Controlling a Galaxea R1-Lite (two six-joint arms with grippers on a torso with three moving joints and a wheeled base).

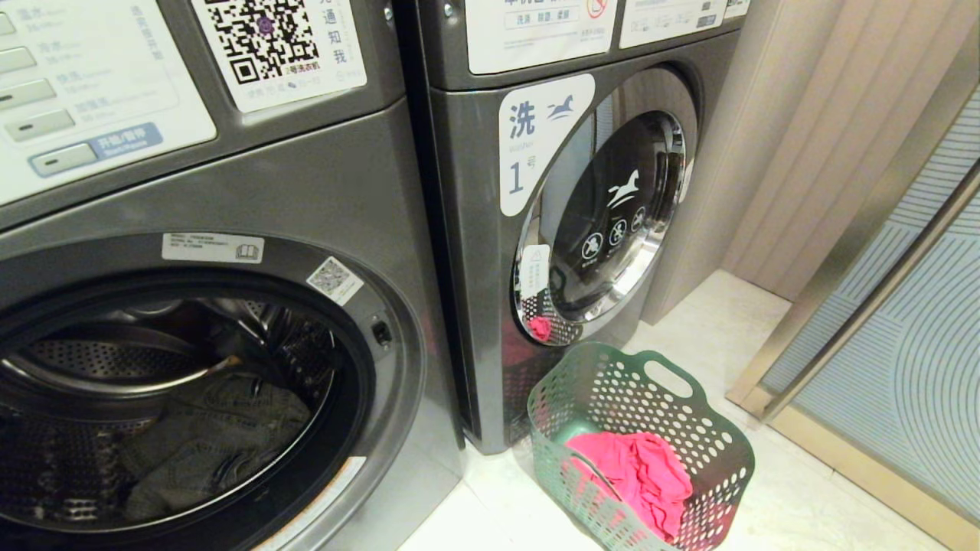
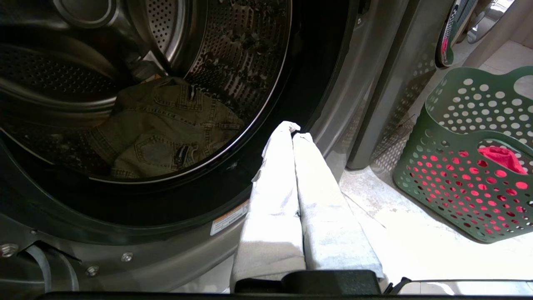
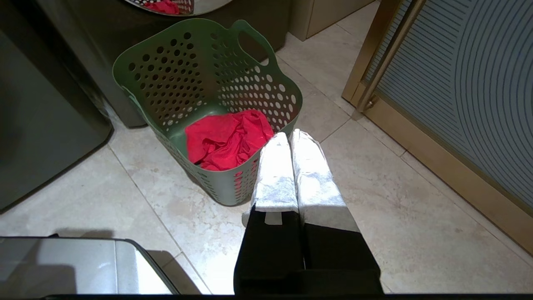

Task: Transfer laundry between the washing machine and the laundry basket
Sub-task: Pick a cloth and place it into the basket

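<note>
- Nearest the head camera gapes the open washing machine point(image 1: 230, 367), a dark grey front-loader of brushed metal; its round mouth is ringed by a broad dark collar, and no number label shows on it in these views.
- Inside, the steel drum point(image 2: 233, 54) is shiny and pricked all over with fine holes, with a smooth raised rib crossing it.
- Beside it on the right stands a like washer point(image 1: 566, 222), its round, chrome-rimmed glass door shut and a white label with a blue "1" at the door's upper left edge.
- Pale polished stone tiles form the floor point(image 3: 366, 200), veined and glossy.
- At the foot of the "1" washer, near its front right corner, the laundry basket point(image 1: 712, 444) rests on the floor: green plastic, rounded walls dotted with round holes, a loop handle on its rim.
- A dark olive-grey garment point(image 2: 166, 125), stitched and denim-like, lies crumpled on the drum's bottom.
- A bright red garment point(image 3: 225, 139) sits bunched and creased at the bottom of the basket.
- Wrapped in pale cloth, the left gripper point(image 2: 295, 134) hangs before the lower rim of the open machine, fingers pressed together on nothing.
- Likewise wrapped, the right gripper point(image 3: 289, 137) hovers short of the basket's near rim, fingers together and empty.
</note>
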